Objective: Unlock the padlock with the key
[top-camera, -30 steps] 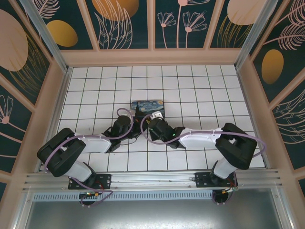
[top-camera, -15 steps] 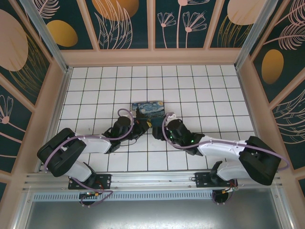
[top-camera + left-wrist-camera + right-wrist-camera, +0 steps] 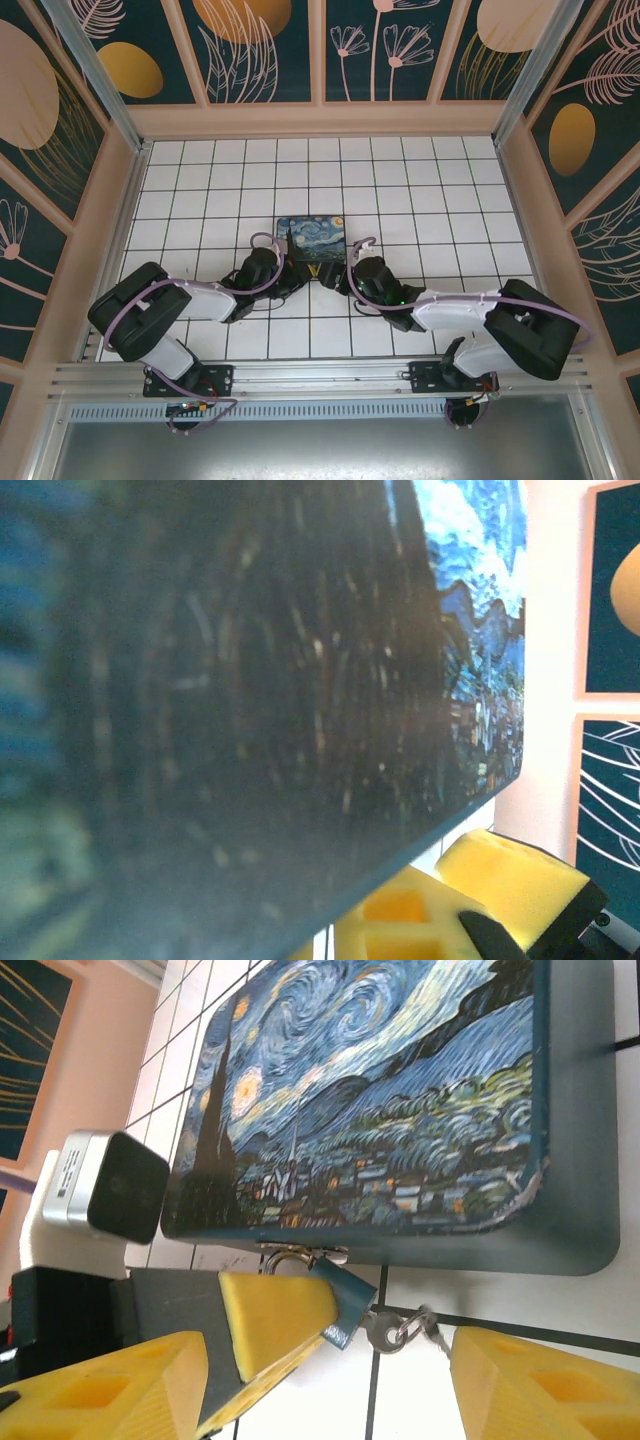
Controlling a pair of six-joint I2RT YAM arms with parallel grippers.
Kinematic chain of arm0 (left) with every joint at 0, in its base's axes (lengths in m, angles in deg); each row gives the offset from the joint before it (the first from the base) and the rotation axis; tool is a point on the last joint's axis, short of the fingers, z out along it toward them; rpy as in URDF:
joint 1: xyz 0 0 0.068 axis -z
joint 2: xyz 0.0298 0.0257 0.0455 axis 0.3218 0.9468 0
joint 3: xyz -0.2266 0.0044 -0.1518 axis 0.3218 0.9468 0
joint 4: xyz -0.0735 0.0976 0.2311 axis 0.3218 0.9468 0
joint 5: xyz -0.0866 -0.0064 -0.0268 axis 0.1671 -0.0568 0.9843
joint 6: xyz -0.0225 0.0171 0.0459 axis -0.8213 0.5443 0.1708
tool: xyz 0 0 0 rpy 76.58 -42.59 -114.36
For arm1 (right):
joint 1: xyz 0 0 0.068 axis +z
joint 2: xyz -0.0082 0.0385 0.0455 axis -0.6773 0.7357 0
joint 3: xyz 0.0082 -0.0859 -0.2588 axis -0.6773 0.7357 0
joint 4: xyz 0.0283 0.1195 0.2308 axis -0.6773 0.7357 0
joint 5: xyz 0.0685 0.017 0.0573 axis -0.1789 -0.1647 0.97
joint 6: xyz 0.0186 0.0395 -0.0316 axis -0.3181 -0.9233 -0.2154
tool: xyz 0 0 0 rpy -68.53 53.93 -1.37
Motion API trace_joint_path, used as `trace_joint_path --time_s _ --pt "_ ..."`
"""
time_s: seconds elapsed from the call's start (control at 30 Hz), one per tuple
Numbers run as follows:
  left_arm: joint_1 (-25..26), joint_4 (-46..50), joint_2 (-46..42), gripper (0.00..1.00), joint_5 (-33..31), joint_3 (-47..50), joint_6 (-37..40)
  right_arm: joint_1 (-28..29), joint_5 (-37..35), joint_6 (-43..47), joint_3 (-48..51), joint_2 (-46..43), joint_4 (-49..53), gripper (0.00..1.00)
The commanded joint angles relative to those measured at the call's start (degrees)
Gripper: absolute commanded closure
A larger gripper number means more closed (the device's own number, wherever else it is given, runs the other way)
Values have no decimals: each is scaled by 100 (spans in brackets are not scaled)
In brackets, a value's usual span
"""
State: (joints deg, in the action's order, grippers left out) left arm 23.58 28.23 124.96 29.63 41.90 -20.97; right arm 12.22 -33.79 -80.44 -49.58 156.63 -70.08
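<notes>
The padlock (image 3: 347,1303), shackle at the box (image 3: 380,1110) edge, slants away toward the key (image 3: 383,1332), pinched by the left gripper (image 3: 293,268); right gripper (image 3: 330,1360) spread. White tiled floor (image 3: 400,180), floral walls (image 3: 270,60).

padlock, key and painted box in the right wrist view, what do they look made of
Padlock: shiny brassy metal loop; dark blue body, probably coated metal or plastic.
Key: silvery bare metal, glinting, on a small metal ring.
Box: matte printed painting on the lid over a smooth dark grey-blue shell, tin or plastic, hard to tell; a worn pale edge at one corner.
</notes>
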Motion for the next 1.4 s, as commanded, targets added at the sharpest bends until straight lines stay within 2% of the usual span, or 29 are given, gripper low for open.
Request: trace_joint_path --time_s 0.0,0.13,0.33,0.63,0.8,1.0,1.13,1.27,1.37 --pt "21 -236 27 89 143 72 168 -6 -139 -394 -107 283 -509 35" --pt "27 -228 -47 78 152 161 170 -111 -215 -496 -232 522 -570 34" --pt "20 -20 -490 48 111 363 199 -535 18 -380 -596 729 -614 35" --pt "-39 1573 -1857 2 -525 113 788 -977 501 128 -1230 858 -116 35" --pt "-173 2599 -2244 1 -1118 -445 1455 -976 672 328 -754 485 -117 35" --pt "-314 3247 -2116 1 -1869 -1186 2189 -976 849 561 -162 204 -389 37" --pt "-415 3218 -2045 1 -2437 -1401 2409 -976 1138 853 -189 430 -419 40" --pt "-579 3912 -1621 1 -2868 -2031 2755 -959 1377 1073 -402 908 -449 42" --pt "-671 4226 -1324 1 -2650 -2410 3049 -941 1456 1188 -568 1267 -513 43"
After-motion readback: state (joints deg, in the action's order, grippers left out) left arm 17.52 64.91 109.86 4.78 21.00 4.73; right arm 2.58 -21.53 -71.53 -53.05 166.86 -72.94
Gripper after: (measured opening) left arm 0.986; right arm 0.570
